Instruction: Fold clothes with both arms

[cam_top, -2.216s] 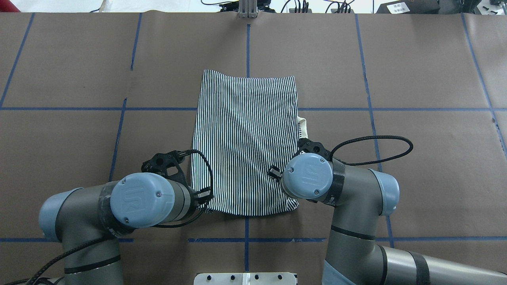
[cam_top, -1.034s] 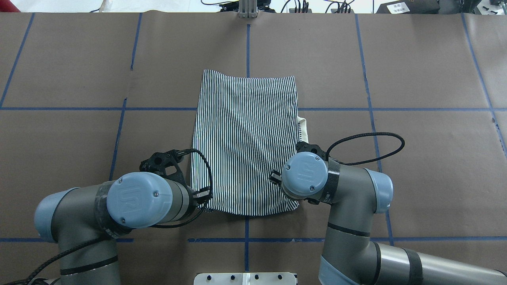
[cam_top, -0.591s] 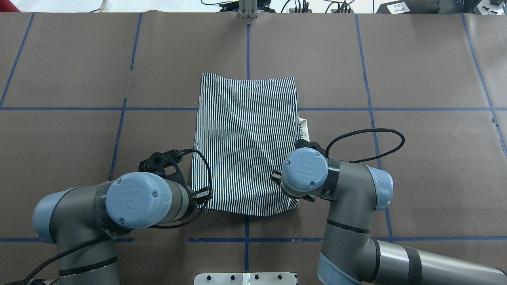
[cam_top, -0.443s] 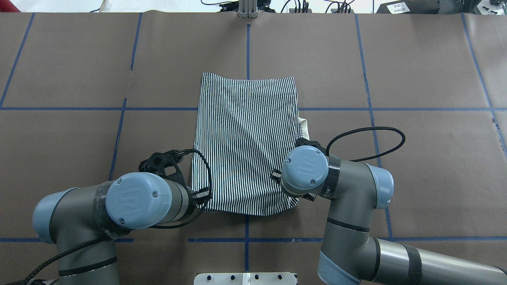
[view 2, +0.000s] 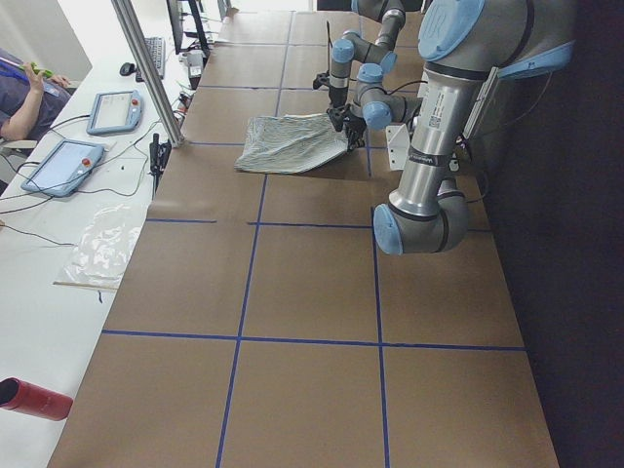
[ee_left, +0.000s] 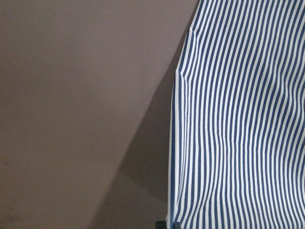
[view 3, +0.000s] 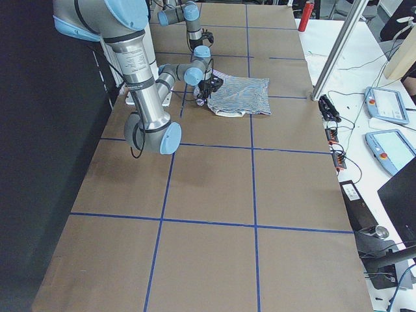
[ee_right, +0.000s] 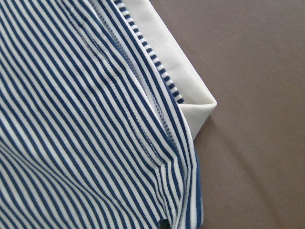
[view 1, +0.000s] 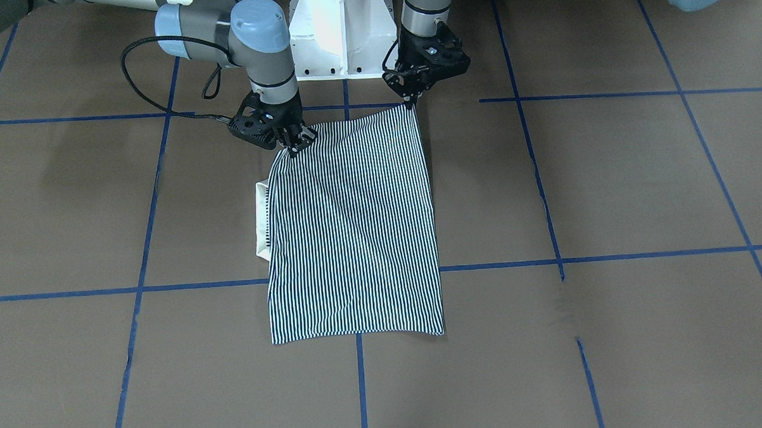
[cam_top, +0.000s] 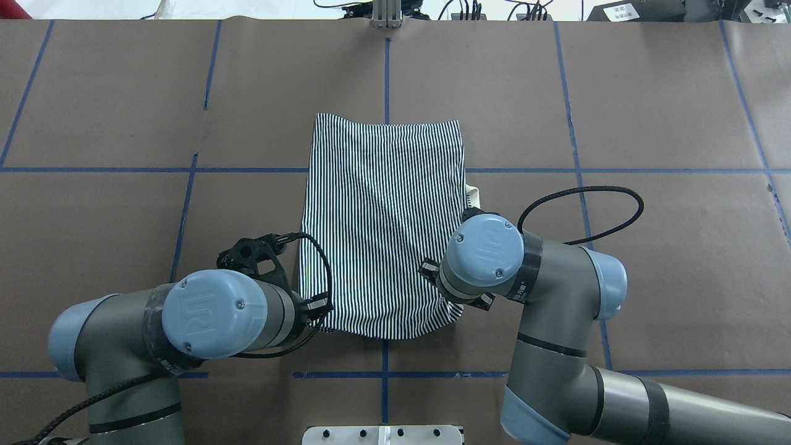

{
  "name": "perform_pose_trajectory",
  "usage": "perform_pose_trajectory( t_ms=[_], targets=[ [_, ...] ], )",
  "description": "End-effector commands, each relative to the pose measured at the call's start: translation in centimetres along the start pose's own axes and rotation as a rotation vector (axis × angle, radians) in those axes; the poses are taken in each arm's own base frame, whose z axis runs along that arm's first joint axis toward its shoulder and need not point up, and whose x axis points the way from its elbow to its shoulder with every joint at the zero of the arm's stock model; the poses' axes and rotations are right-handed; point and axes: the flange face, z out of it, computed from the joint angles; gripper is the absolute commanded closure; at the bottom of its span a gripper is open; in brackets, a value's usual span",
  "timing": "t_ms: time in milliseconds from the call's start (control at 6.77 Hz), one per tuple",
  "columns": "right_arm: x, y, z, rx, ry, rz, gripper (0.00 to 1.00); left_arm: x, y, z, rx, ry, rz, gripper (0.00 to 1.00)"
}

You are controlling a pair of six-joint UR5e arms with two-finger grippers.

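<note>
The striped polo shirt [view 1: 353,240] lies folded into a tall rectangle on the brown table [view 1: 608,187], back side up. Its cream collar [view 1: 261,218] sticks out at one long edge and shows in a small part of the top of the right wrist view [ee_right: 176,57]. My left gripper [view 1: 410,99] is shut on the shirt's corner nearest the robot. My right gripper [view 1: 294,146] is shut on the other near corner. In the overhead view both grippers are partly visible beside the arms' wrists [cam_top: 216,312] [cam_top: 485,259]. The shirt [cam_top: 383,222] reaches away from them.
The white pedestal base [view 1: 340,32] stands just behind the grippers. Blue tape lines [view 1: 547,259] cross the table. An aluminium post [cam_top: 386,12] stands at the far edge. Tablets [view 2: 58,166] and a red cylinder [view 2: 34,400] lie on the operators' side.
My right wrist has shifted slightly and my right gripper has closed on the shirt's near right corner. The left arm has hardly moved.
</note>
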Motion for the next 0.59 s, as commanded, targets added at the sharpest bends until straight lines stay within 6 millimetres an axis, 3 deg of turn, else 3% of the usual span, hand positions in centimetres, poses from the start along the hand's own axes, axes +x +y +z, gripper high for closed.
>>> perform_pose_trajectory(
  t_ms=[0, 148, 443],
  targets=[
    [0.7, 0.8, -2.1, -0.019, -0.036, -0.004, 1.00, -0.7, 1.7, -0.9, -0.045, -0.006, 0.015, 1.00],
    [1.0, 1.9, -2.3, -0.032, -0.038, -0.014, 1.00, -1.2, 3.4, -2.3, -0.067, -0.017, 0.033, 1.00],
    [3.9, 4.7, -2.6, -0.073, -0.030, -0.057, 1.00, -1.7, 7.4, -3.0, -0.125, -0.026, 0.048, 1.00]
  ],
)
